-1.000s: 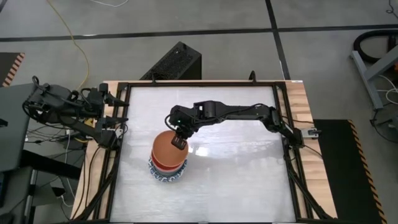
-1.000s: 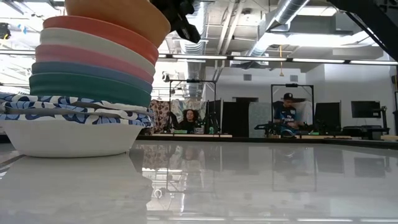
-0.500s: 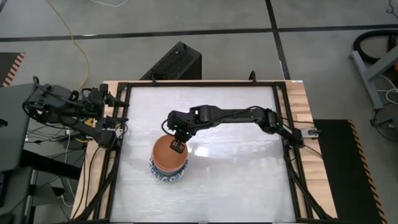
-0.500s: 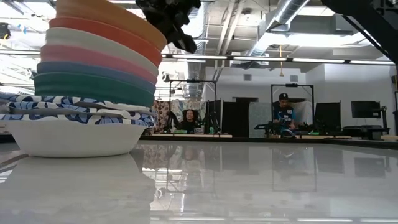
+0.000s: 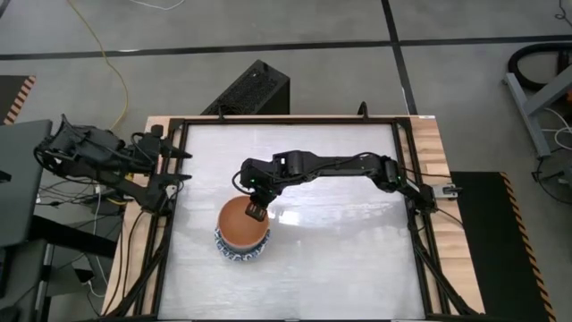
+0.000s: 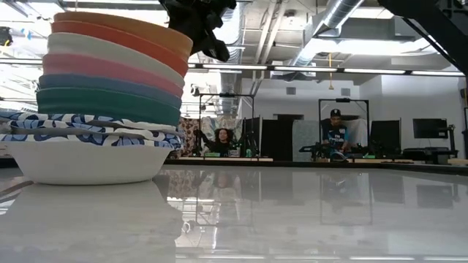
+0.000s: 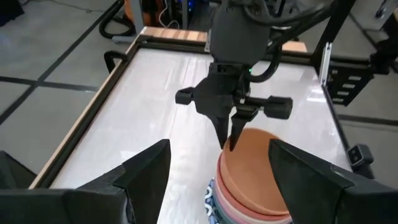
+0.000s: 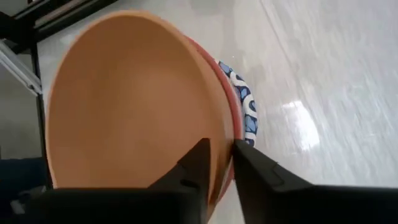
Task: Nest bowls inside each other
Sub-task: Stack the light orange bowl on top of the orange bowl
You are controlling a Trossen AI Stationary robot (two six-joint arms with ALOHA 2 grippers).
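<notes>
Several bowls stand nested in one stack [image 5: 241, 233] on the white table, left of its middle. An orange bowl [image 8: 124, 99] lies on top, above red, cream, pink, blue and teal ones. A white bowl with a blue-patterned rim [image 6: 80, 157] at the bottom rests on the table. My right gripper [image 8: 222, 152] points down at the orange bowl's rim on the side toward the table's right edge, slightly open, with one finger inside the bowl and one outside. My left gripper [image 5: 177, 165] hangs open over the table's left edge, holding nothing. My right gripper straddles the orange bowl's rim [image 8: 225, 140], slanting down from the far right, one finger [image 8: 198, 163] inside and one [image 8: 252, 168] outside. Whether either finger touches the rim, I cannot tell. The bowl sits level in the red bowl [image 6: 124, 36] below it.
A black frame [image 5: 409, 206] runs round the table. A black box [image 5: 255, 89] stands on the floor beyond the far edge. The white tabletop [image 5: 349, 250] right of the stack is bare. In the low view, people [image 6: 336, 135] sit in the room behind.
My right gripper has gone down a little over the stack. The orange bowl, which hung tilted and raised above the red one, has sunk into the stack and now sits level on it.
</notes>
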